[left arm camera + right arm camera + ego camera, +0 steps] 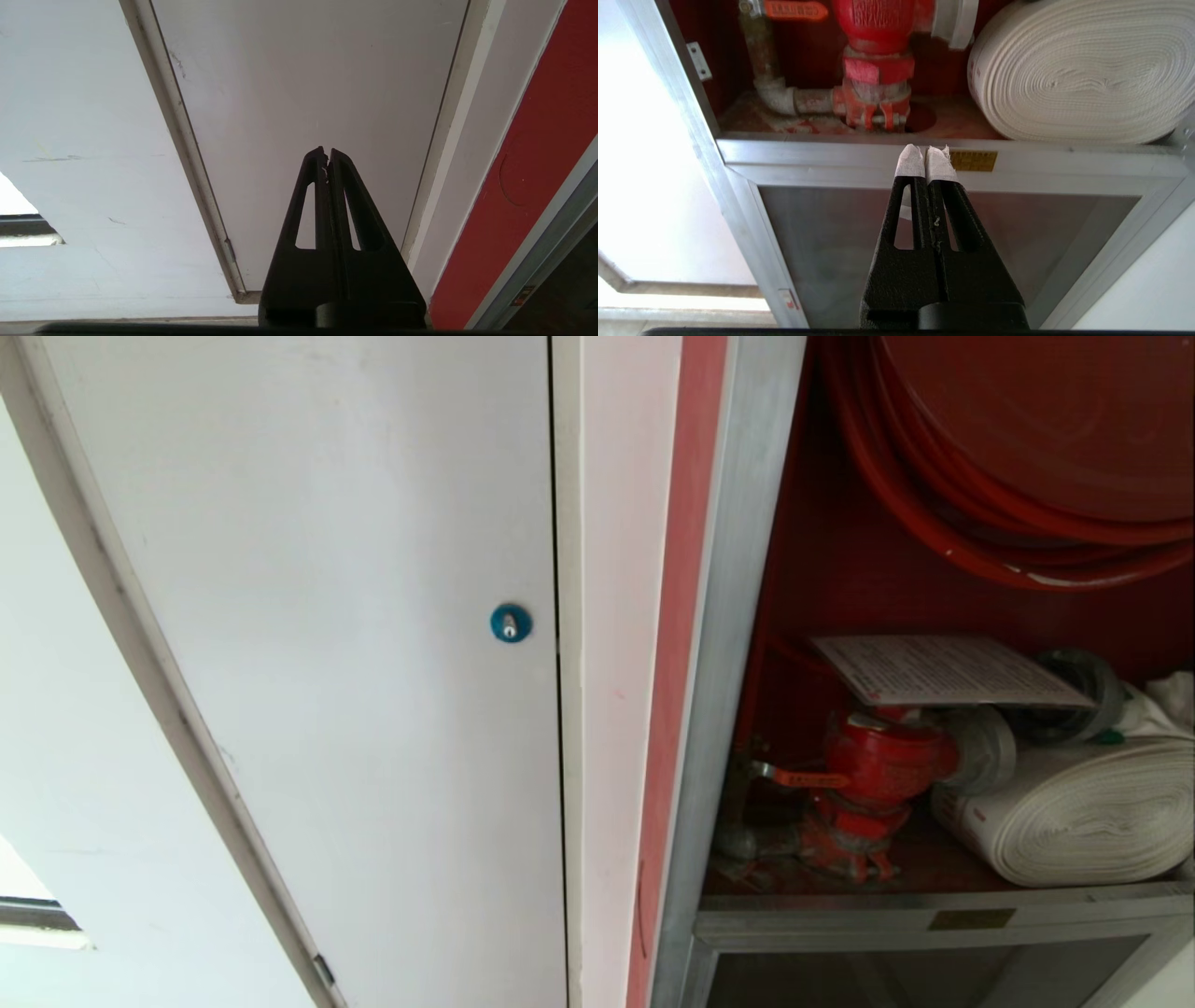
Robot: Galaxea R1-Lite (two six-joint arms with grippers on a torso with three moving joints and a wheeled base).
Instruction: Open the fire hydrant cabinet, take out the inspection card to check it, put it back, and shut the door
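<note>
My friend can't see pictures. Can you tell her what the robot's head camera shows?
The fire hydrant cabinet stands open, and the inspection card lies on top of the red valve, beside a white rolled hose. A white panel door with a blue lock is left of it.

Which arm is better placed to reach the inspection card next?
Right: its tool faces the open cabinet below the valve bearing the inspection card. The left tool faces a white panel.
</note>
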